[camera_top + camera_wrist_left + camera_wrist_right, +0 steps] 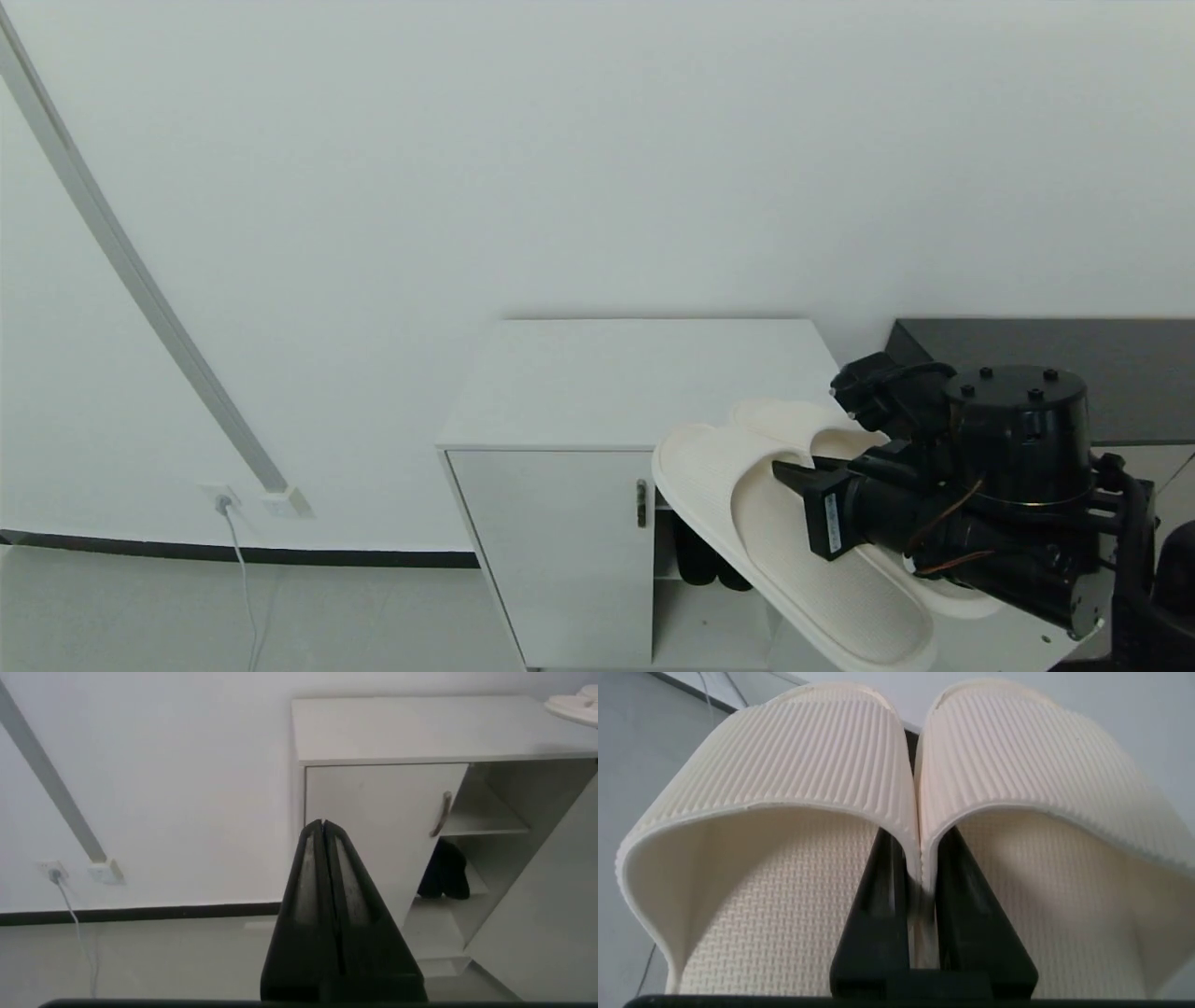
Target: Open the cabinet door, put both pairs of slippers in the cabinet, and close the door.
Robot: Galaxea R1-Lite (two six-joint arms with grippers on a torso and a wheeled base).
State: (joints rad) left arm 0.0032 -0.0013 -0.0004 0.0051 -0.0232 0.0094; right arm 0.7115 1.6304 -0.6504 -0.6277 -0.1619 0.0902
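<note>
My right gripper [794,476] is shut on a pair of cream slippers [794,551], held in the air in front of the white cabinet [635,383]; its fingers [892,896] pinch the two inner edges of the cream slippers [785,793] together. The cabinet's right door [551,905] stands open and the left door [560,551] with its handle [641,502] is closed. A dark pair of slippers [700,560] sits on a shelf inside, also the dark slippers [447,873]. My left gripper [323,831] is shut and empty, off to the left of the cabinet [420,728].
A white wall stands behind the cabinet. A wall socket with a cable [229,509] and a slanted grey conduit [140,280] are to the left. A dark counter [1046,345] lies to the right. Grey floor [233,607] stretches left of the cabinet.
</note>
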